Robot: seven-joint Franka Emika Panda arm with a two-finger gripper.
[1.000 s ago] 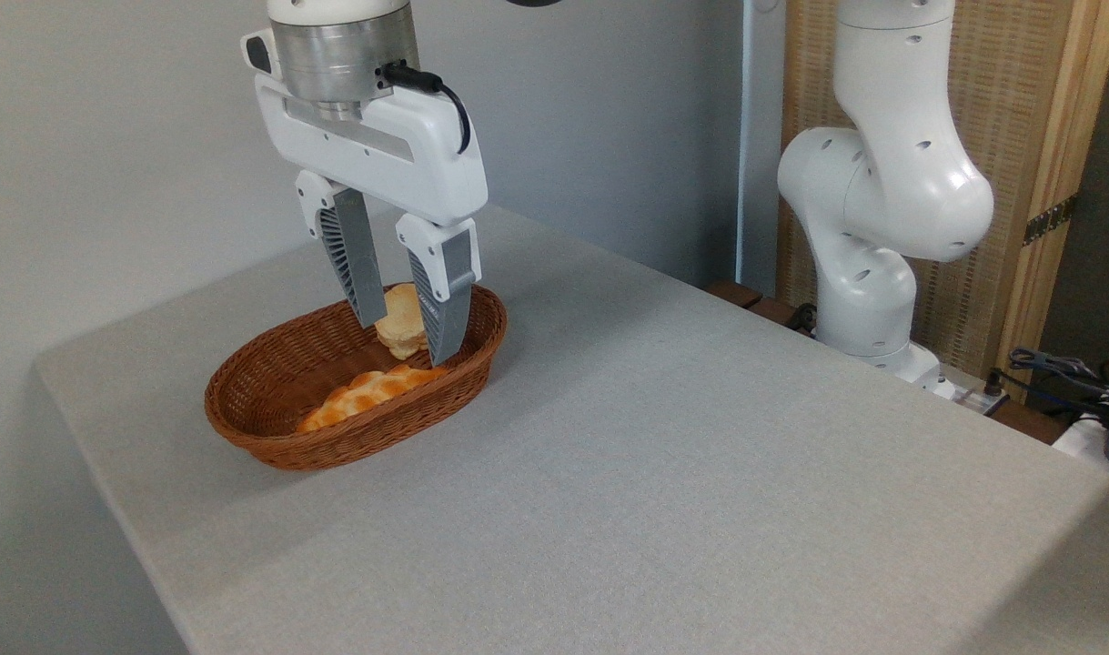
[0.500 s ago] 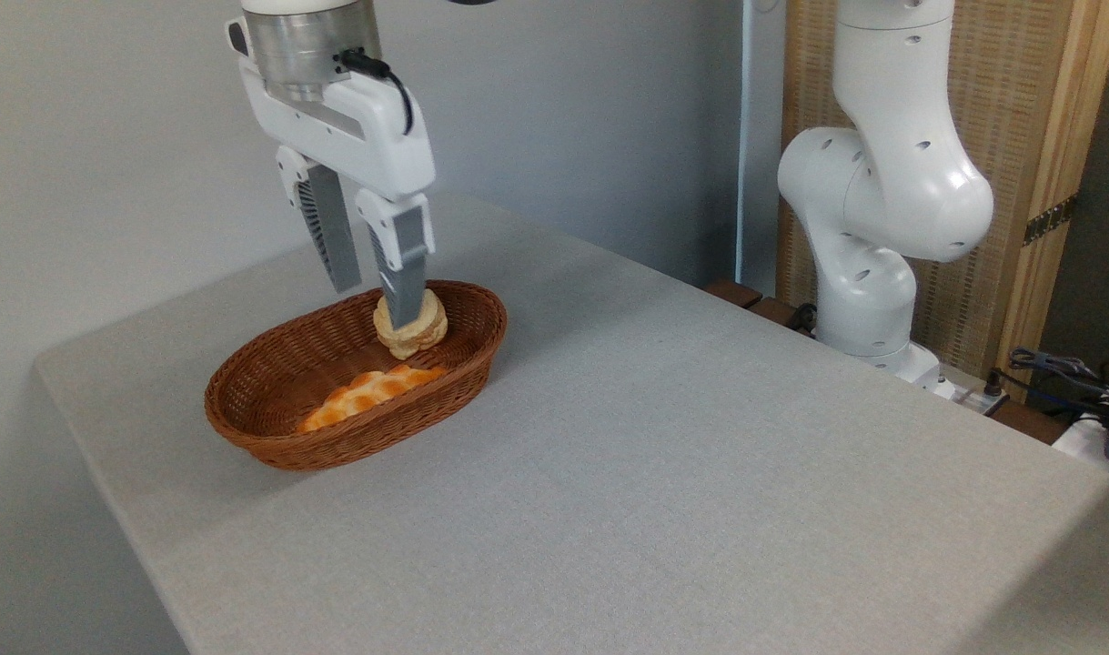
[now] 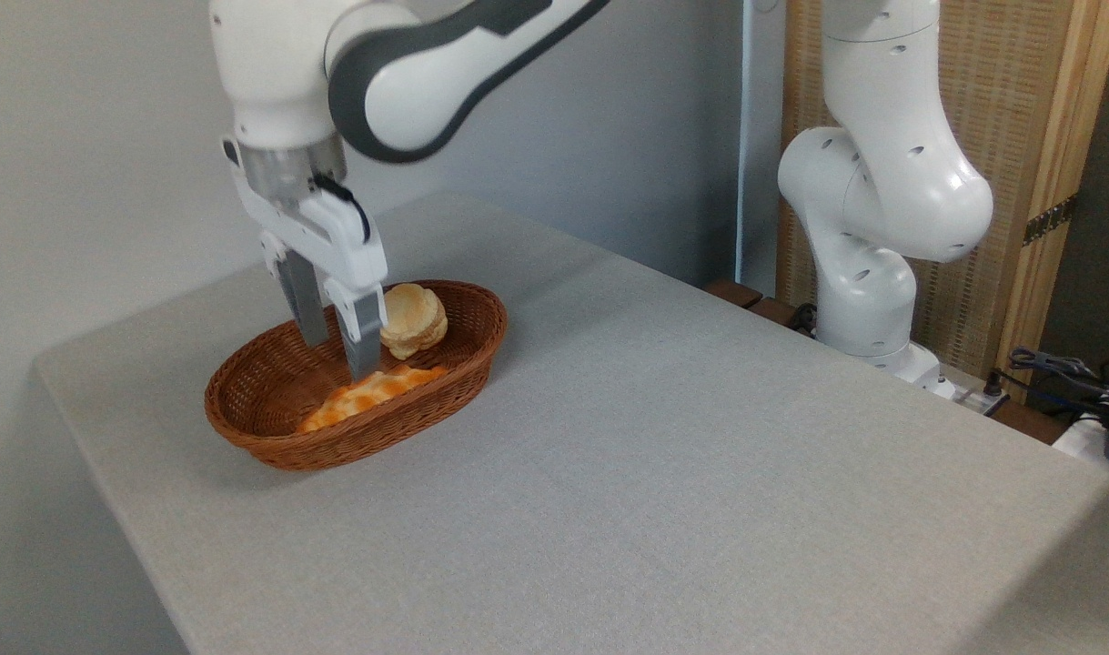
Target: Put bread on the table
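Observation:
The bread, a golden-orange braided loaf, lies along the near side of a brown wicker basket on the grey table. My gripper points down inside the basket with its fingers apart and nothing between them. Its nearer fingertip hangs just above the middle of the loaf's far edge; whether it touches the loaf cannot be told. The farther finger stands behind it over the basket floor.
A pale round stacked bun rests against the basket's far right wall, just right of my fingers. The arm's white base stands beyond the table's right edge, with cables at far right.
My gripper has moved left and down, from above the bun into the basket over the loaf. The arm's upper links have swung into view at the top.

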